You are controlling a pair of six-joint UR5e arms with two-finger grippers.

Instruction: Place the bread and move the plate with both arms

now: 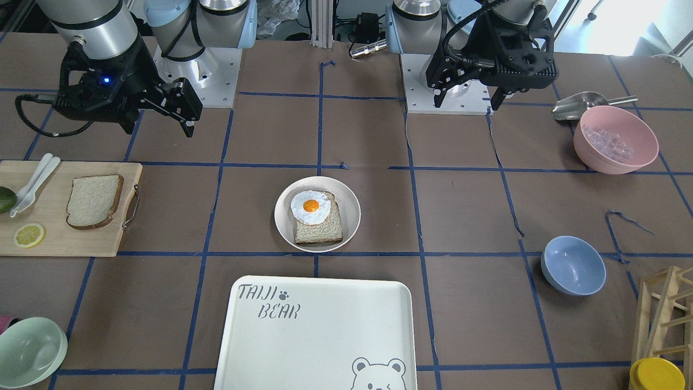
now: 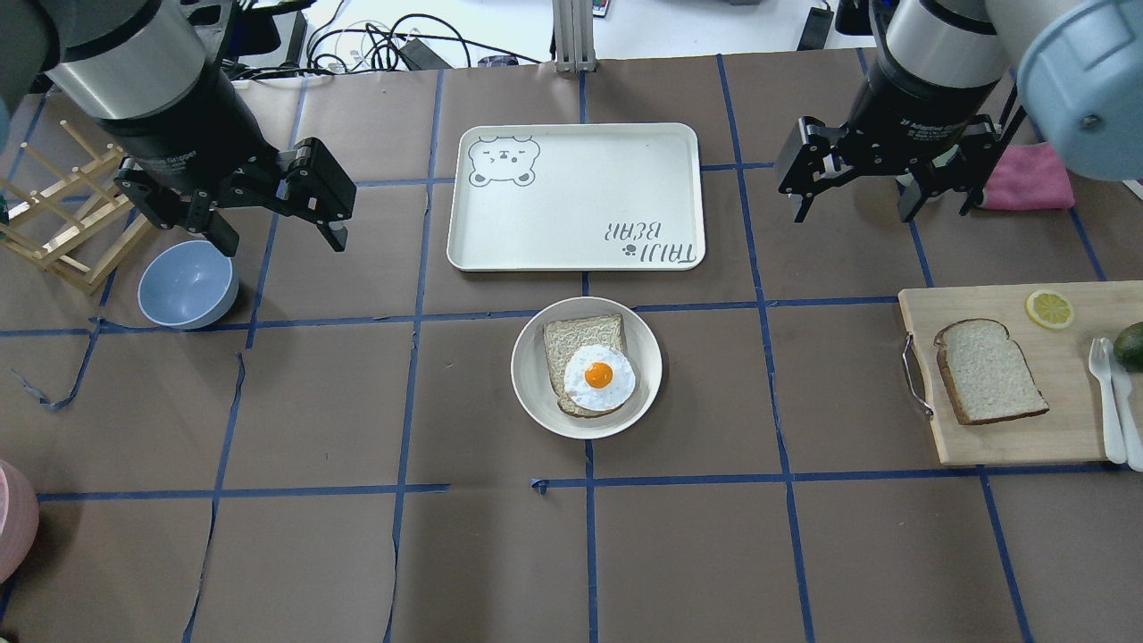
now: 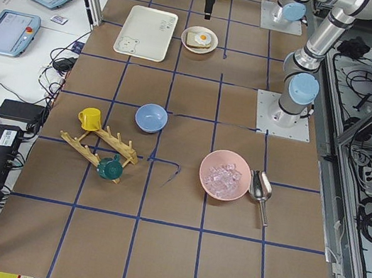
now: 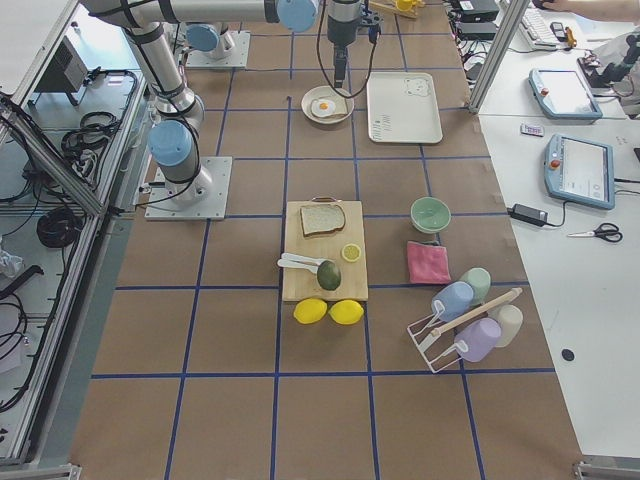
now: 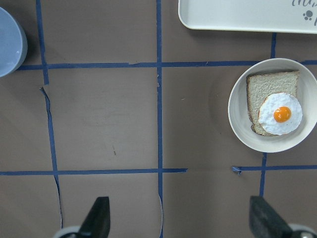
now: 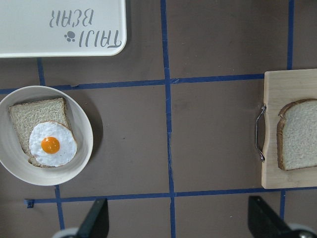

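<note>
Both black 2-finger grippers hang wide open and empty above the table, the right gripper (image 2: pixel 853 212) off to the right of the round off-white plate (image 2: pixel 645 393), the left gripper (image 2: pixel 284 243) off to its left. The plain pale bread slice (image 2: pixel 989 371) lies flat on a wooden cutting board (image 2: pixel 1000 442), well apart from the plate on its left. The plate already holds a greyer slice topped with a fried egg (image 2: pixel 580 335); a white bear-print tray (image 2: pixel 580 214) sits just beyond it. Judging from this, step 1, fetching the bread, has not begun. Next, the right gripper likely must descend over the slice and pinch its crust edges.
</note>
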